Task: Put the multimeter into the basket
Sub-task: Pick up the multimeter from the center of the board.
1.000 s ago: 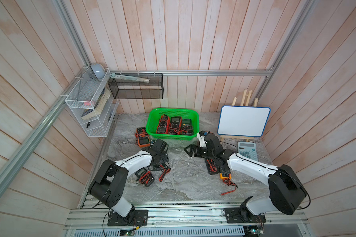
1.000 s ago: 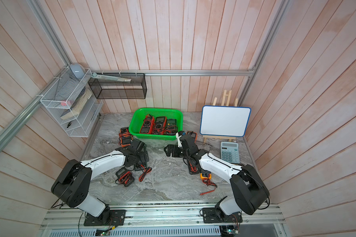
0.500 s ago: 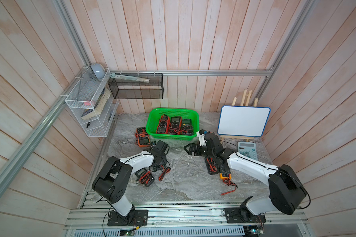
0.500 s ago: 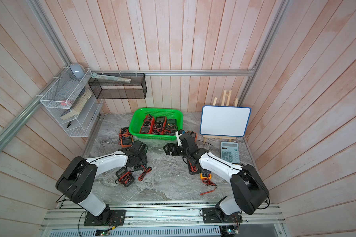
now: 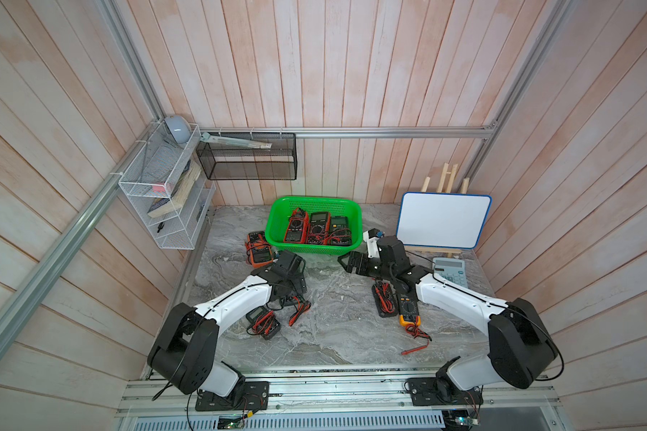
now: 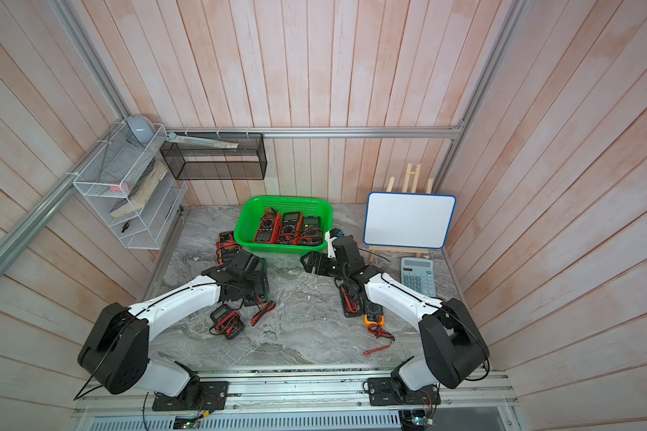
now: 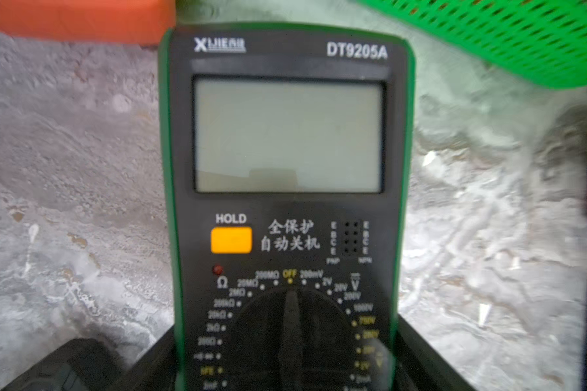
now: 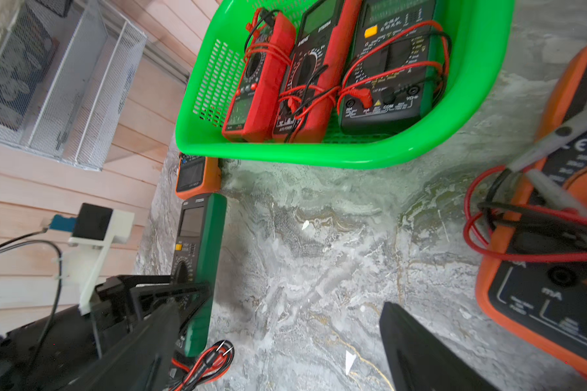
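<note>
My left gripper (image 7: 285,355) has just closed from wide onto the green multimeter (image 7: 287,135), just in front of the basket (image 5: 307,249); I judge the lift may begin. My right gripper (image 5: 348,261) stands wide, empty.

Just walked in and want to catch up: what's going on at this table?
The left gripper has its jaws around the dial end of a green multimeter, close to the green basket. Three multimeters already lie in it. The right gripper hangs open and empty nearby.
</note>
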Robot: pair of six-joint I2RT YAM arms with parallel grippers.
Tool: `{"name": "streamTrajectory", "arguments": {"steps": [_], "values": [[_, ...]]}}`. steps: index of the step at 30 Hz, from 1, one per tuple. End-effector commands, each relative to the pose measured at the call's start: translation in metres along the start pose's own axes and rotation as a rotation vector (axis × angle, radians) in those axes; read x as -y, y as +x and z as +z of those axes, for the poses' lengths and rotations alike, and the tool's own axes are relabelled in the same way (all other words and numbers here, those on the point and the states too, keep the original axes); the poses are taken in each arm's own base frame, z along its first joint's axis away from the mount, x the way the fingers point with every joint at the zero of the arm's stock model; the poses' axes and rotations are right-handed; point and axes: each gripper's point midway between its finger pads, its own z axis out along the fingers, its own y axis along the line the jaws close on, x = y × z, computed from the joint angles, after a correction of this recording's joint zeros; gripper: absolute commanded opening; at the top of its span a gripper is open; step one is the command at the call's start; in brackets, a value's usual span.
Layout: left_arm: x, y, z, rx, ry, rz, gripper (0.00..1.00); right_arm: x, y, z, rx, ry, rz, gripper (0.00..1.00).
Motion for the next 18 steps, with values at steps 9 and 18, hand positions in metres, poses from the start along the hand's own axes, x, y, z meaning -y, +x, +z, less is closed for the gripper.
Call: {"name": "streamTrajectory", "arguments": {"steps": [9,18], "values": [[0.04,-0.121,-0.062,0.308,0.123,0.064,0.0,-0.026,-0.043,-0.007,0.094,-0.107,0.023,0.98],[0.063,-0.218,-0.082,0.555,0.15,0.203,0.0,-0.032,-0.042,-0.006,0.109,-0.16,0.031,0.98]]}}
